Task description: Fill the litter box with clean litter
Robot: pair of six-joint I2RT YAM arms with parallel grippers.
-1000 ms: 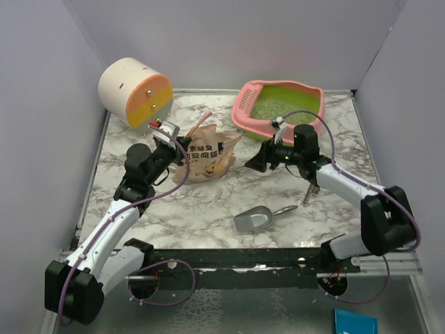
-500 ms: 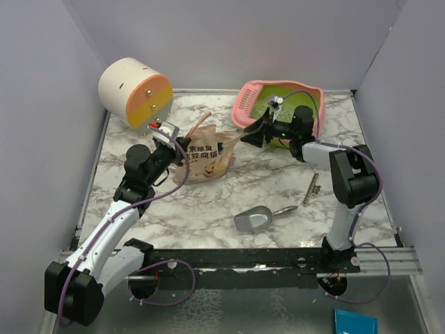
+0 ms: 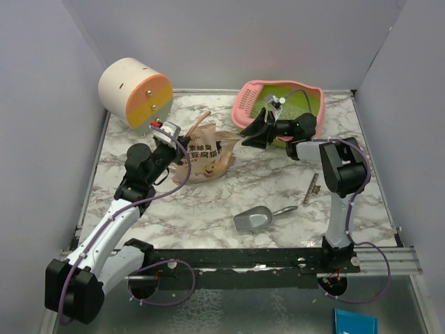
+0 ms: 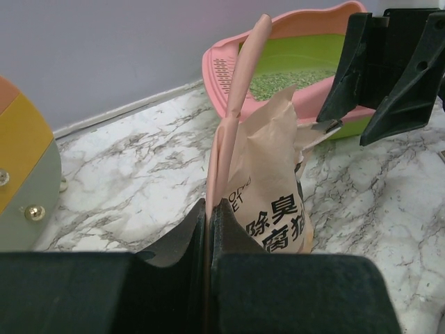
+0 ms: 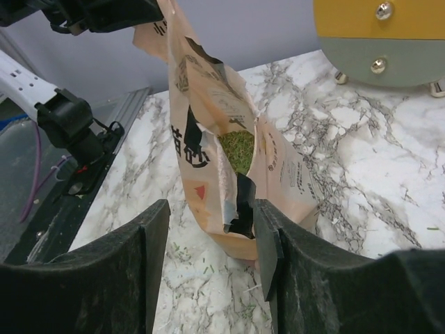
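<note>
The beige printed bag (image 3: 205,158) stands upright mid-table, its torn top showing clean litter (image 5: 238,149) inside. My left gripper (image 3: 177,147) is shut on the bag's pink top strip (image 4: 240,90), which runs straight up from between the jaws. My right gripper (image 3: 245,136) is open at the bag's other top corner. In the right wrist view the torn dark-lined flap (image 5: 240,202) hangs between its fingers, close to the right one. Behind stands the litter box (image 3: 247,97), pink-rimmed with a green basin, with a layer of litter (image 4: 285,80) in it.
A cream-and-orange cylinder (image 3: 133,90) stands at the back left. A grey metal scoop (image 3: 256,220) lies near the front, a thin metal strip (image 3: 311,188) to its right. Stray granules dot the marble around the bag. Purple walls close three sides.
My right arm has swung from the middle right of the table back and left, bringing its gripper up to the bag's right top corner; its jaws have narrowed a little. The left arm holds still.
</note>
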